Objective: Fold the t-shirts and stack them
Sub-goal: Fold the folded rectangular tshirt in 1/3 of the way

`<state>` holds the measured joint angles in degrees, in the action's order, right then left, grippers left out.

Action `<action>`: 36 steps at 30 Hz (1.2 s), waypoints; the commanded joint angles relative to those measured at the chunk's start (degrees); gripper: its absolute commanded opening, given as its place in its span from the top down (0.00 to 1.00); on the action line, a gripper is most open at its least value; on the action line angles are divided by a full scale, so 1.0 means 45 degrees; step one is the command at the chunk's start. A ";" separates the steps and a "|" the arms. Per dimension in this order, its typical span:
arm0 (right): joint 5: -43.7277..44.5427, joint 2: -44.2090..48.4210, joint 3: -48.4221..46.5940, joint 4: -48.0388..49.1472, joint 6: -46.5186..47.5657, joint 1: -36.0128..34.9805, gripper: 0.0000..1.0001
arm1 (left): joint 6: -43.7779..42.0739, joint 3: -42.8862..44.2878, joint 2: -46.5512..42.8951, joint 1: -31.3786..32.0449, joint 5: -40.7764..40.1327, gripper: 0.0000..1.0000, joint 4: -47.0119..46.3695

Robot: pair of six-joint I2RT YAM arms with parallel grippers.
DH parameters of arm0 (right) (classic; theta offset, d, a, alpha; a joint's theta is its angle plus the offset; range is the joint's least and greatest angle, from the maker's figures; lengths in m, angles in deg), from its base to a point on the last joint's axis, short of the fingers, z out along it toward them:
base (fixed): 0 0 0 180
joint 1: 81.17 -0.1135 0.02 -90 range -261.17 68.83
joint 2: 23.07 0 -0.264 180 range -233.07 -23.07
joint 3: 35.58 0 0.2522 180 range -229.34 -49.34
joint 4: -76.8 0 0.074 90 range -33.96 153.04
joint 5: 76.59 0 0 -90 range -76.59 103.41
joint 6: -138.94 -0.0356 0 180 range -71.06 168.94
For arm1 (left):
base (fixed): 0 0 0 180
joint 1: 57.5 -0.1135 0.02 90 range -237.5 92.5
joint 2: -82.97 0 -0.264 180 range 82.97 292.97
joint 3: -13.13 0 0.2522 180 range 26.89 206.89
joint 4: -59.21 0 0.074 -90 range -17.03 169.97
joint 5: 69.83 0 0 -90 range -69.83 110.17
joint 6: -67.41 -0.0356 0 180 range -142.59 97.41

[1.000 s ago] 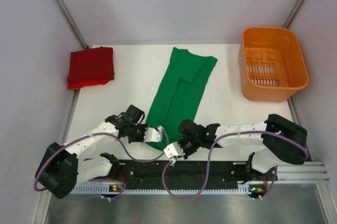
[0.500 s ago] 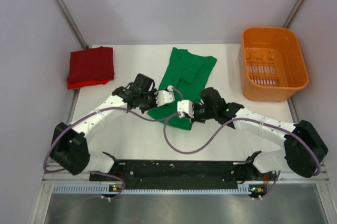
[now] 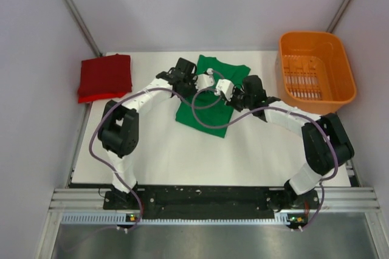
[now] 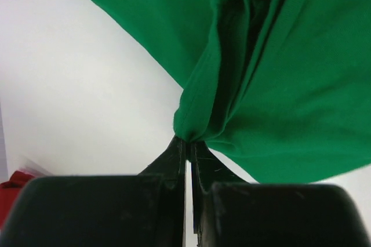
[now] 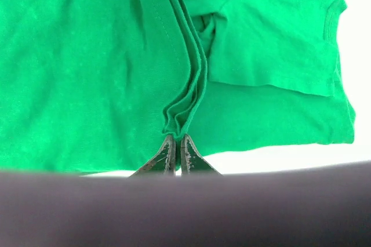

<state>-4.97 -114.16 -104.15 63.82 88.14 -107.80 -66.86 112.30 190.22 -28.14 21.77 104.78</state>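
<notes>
Left pincer (image 4: 188, 142), right pincer (image 5: 175, 140) carried green t-shirt (image 3: 203, 113) forward.

I am noting the left arm (image 3: 137, 96) and the right arm (image 3: 289, 116) showing white link shells between bulky black joint housings. Purple cables (image 3: 91, 143) are looping loosely along each. The wrist views are showing thin, glossy black fingers (image 4: 173, 163) tapering to points from dark, blocky housings.

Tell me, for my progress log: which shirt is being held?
The green shirt, pinched by the left fingers and the right fingers; the red shirt lies folded and untouched, far left.
</notes>
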 commanded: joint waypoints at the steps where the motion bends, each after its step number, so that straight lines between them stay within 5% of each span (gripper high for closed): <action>1: 0.0136 -0.0791 -0.0789 0.0589 0.0194 0.0430 1.00 | 0.0327 0.1780 0.1029 -0.0022 -0.0240 1.00 -0.0722; 11: 0.1190 -0.1983 -0.1258 0.0257 0.0585 0.0586 1.00 | 0.0111 0.2466 0.2808 -0.0041 -0.1078 1.00 -0.1384; 16: 0.1797 -0.2609 -0.1551 0.0608 0.0021 0.0956 0.94 | 0.0150 0.2739 0.3238 -0.0041 -0.1567 0.67 -0.2185; 19: 0.1933 -0.2901 -0.1629 0.1251 -0.0370 0.1172 0.75 | 0.0345 0.3226 0.3628 -0.0041 -0.2346 0.59 -0.2790; 25: 0.3184 -0.3566 -0.2936 0.1237 -0.2069 0.1835 0.72 | 0.1086 0.5957 0.4507 -0.0489 -0.3482 0.44 -0.2697; 30: 0.1723 -0.1989 -0.2201 0.0880 -0.2305 0.1759 0.65 | 0.2259 0.7019 0.3810 -0.1367 -0.1379 0.41 -0.0940; 36: 0.0137 0.0923 0.0691 0.0826 -0.0630 0.0122 0.54 | -0.0818 0.2028 0.0102 -0.1701 0.4282 0.51 0.0233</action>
<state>1.83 -117.98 -106.23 68.19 80.65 -101.37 -61.62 133.15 203.55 -36.07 22.17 99.78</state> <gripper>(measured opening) 0.440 0.499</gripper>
